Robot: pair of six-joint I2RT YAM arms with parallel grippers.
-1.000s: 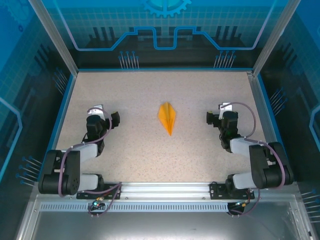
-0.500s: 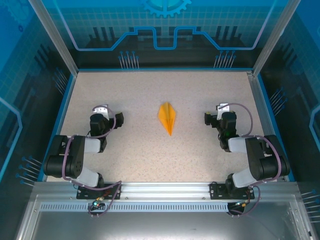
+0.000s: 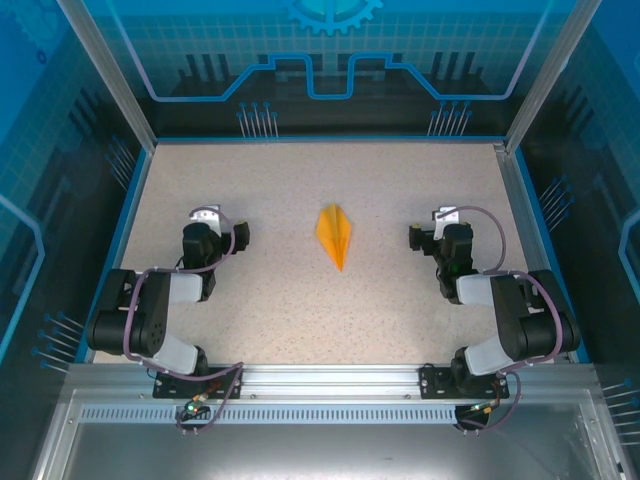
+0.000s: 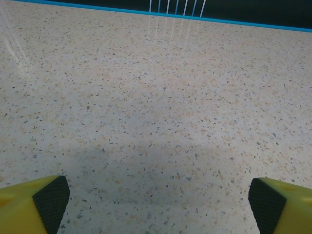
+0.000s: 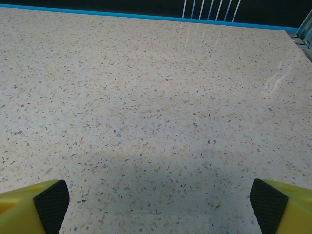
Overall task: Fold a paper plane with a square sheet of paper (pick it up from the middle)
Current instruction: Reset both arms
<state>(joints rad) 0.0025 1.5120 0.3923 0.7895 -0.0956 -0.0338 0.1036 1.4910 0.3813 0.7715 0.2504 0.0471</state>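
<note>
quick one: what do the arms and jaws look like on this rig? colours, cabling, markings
Left arm and right arm match: black rounded joint housings, light grey links, a purplish cable looped outside each, and a pale plate at the wrist. The jaws are yellow with black pads. No markings are legible.

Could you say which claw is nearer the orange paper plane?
Right, slightly: the right claw sits right of the folded orange paper plane, the left claw left of it.
</note>
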